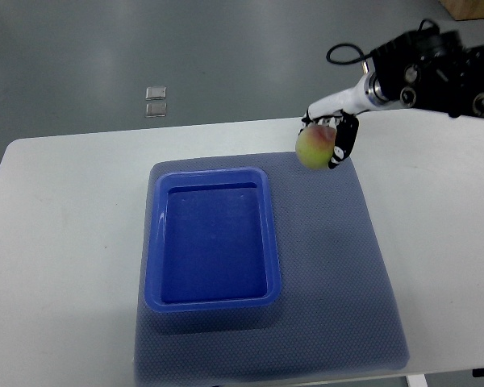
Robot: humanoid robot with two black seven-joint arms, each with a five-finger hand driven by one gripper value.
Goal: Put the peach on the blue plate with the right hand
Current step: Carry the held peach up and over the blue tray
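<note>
Right hand (332,139) holds the peach (314,147) with its fingers closed around it, lifted above the far right corner of the mat (339,266). From the plate (212,179), the peach is beyond the far right corner, well apart. Grasping looks done; carrying over and setting down are left. Left arm is not visible on the worktop (64,242).

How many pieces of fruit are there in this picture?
1. A single peach is held in the right hand, above the far right corner of the mat, beside the empty blue plate. Nothing looks hidden.
</note>
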